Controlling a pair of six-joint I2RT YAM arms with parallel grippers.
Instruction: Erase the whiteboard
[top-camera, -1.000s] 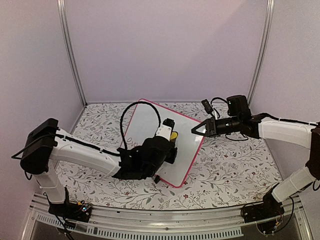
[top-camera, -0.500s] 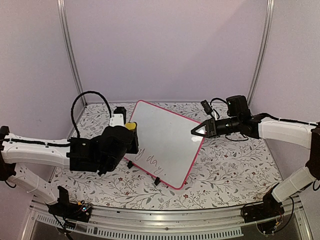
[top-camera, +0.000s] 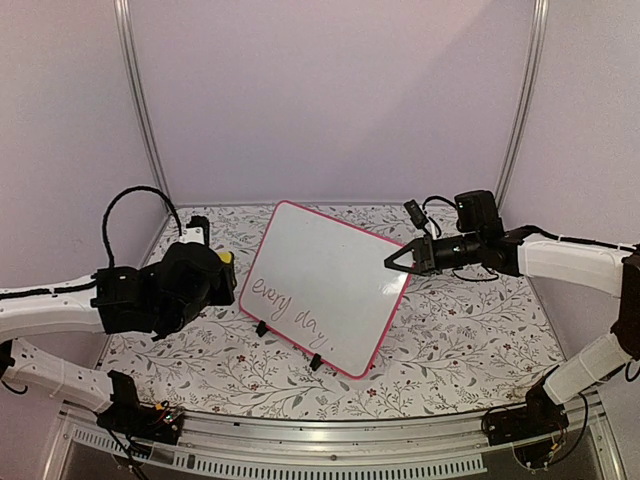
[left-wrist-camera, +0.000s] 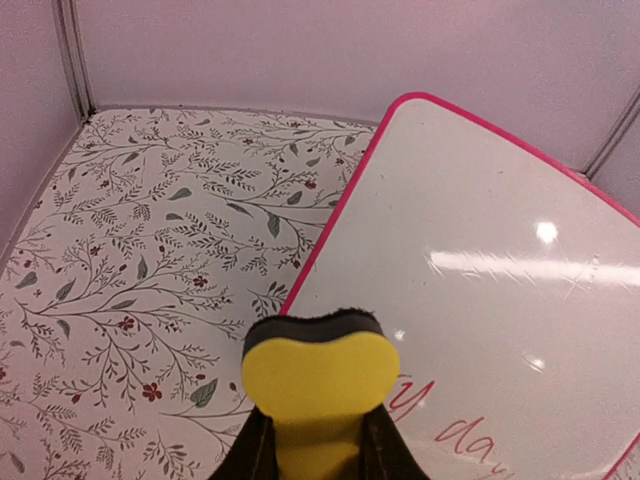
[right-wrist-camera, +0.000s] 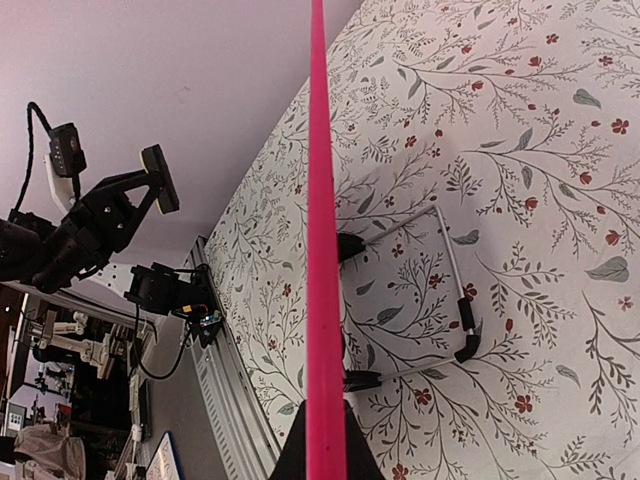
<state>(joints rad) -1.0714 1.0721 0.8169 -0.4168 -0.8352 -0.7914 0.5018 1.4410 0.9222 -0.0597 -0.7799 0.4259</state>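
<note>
Pink-red framing rims the whiteboard (top-camera: 330, 270), which stands on the table (top-camera: 460, 340) on two black clip feet (top-camera: 262, 328), leaning back, face turned toward the near left. Its long lower edge runs diagonally, far-left to near-right, with red handwriting (top-camera: 295, 315) along it. The right tool (top-camera: 392, 262) is clamped on the board's right rim. The left tool (left-wrist-camera: 318, 455) grips a yellow eraser (left-wrist-camera: 320, 375) just left of the board, off its surface.
</note>
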